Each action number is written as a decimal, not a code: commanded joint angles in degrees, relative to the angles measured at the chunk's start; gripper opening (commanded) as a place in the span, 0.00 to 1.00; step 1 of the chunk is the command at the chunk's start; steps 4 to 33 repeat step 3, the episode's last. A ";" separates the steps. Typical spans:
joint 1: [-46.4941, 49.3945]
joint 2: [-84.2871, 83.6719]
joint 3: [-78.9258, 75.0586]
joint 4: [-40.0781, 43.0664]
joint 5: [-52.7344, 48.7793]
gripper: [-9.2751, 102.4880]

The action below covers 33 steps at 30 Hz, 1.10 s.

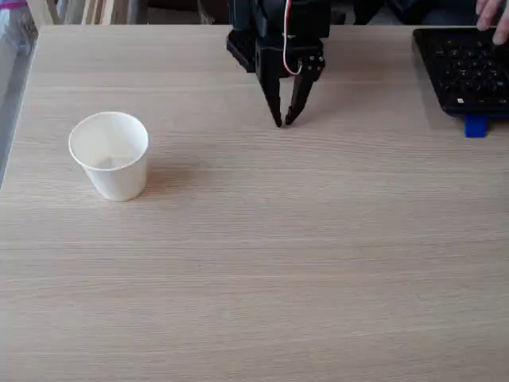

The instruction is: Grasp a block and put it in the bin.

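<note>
The cup (109, 155) stood upright on the left of the wooden bench (262, 263), its mouth open to the camera. A pale shape lay inside at the bottom, too faint to tell as the block. The black gripper (283, 121) hung at the bench's far middle, well apart from the cup, fingertips nearly pressed together and holding nothing. A black keyboard (465, 68) lay at the far right, a hand (495, 17) on it and a blue piece (475, 126) at its near edge.

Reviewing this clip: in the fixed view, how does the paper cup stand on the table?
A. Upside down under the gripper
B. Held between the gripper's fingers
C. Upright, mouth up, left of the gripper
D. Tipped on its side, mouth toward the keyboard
C: the paper cup stands upright with its open mouth up, well left of the gripper.
</note>
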 commanded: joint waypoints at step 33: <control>-0.18 0.35 0.79 0.35 -0.18 0.12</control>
